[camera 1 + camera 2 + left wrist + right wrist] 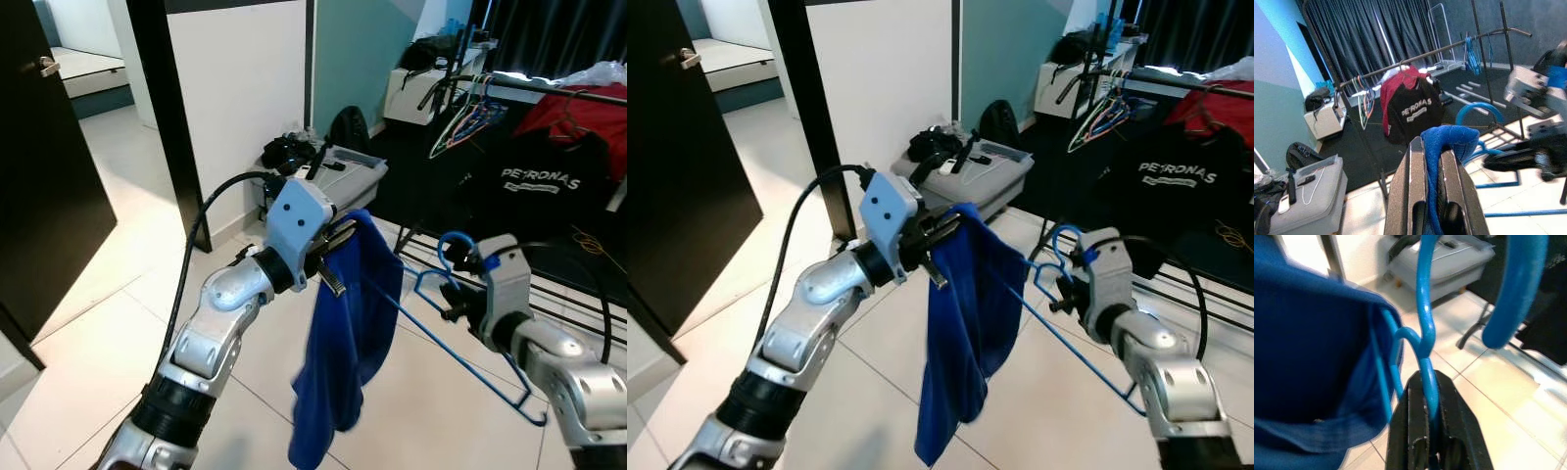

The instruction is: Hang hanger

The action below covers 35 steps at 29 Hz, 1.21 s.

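A black printed T-shirt [541,181] and red garment [578,110] hang on a clothes rack [1449,47], near a grey footstool [985,173] on the tiled floor [108,294].

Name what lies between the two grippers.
The blue cloth, draped on the blue hanger, hangs between the left gripper and right gripper, seen in both eye views.

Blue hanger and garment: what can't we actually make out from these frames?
- Blue hanger: left eye view, its left end goes under the blue garment, so how far it sits inside is hidden.
- Blue garment: its lower end runs off the bottom edge; type cannot be told.
- Clothes rack: left wrist view, a free spot on the rail is too small and distant to judge.
- Right gripper: right wrist view is blurred up close; shut on the hanger neck.
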{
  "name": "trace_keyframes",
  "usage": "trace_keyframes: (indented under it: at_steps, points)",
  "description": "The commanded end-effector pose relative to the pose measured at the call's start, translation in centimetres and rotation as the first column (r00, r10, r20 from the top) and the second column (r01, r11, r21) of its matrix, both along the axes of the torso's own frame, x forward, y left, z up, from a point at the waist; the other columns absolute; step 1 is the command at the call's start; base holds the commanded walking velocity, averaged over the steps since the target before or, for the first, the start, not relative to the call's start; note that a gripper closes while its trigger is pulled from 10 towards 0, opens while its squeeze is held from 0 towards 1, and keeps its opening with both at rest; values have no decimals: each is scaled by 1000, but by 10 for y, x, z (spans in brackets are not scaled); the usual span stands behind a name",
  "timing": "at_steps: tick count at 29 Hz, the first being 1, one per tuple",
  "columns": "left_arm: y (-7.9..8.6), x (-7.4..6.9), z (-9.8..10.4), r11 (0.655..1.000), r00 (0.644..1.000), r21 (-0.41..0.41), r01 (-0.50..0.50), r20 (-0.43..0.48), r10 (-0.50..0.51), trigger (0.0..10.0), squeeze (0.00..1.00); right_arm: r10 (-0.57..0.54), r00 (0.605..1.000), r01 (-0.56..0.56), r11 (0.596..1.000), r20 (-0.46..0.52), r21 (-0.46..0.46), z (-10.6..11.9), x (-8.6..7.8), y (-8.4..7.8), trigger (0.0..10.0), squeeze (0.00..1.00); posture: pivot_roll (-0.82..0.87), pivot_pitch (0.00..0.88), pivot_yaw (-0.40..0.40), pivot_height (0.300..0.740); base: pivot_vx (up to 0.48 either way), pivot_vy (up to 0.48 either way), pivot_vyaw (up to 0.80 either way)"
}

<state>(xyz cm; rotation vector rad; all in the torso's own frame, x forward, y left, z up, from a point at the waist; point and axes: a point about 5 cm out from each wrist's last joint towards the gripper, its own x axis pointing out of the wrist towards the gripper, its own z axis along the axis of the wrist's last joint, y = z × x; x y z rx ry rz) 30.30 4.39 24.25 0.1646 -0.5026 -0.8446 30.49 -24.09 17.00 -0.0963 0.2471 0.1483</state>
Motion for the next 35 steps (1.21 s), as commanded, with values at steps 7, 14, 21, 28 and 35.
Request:
trace_keyframes:
  at_steps: [7,14,21,28,35]
  points:
    - [-35,-28,-2,985,985,-12,170,-21,-170,10000,0,-165,979,107,919,123,379,16,17,11,10000,0,-76,0,-2,740,0,0,0]
    - [-39,-49,-17,948,949,68,310,-79,-305,10000,0,-387,903,152,693,187,704,41,28,-5,10000,0,-68,0,-4,740,0,0,0]
    - [-45,-67,-33,910,918,138,390,-134,-373,10000,0,-529,832,182,543,166,820,58,34,-21,10000,0,-64,0,-7,740,0,0,0]
    - [-48,-69,-36,908,918,151,390,-139,-372,10000,0,-555,816,187,521,164,833,67,36,-21,10000,0,-66,0,-13,740,0,0,0]
    - [-57,-58,-26,937,939,101,334,-127,-321,10000,0,-576,795,283,630,191,723,76,40,-16,10000,0,-69,0,-11,740,0,0,0]
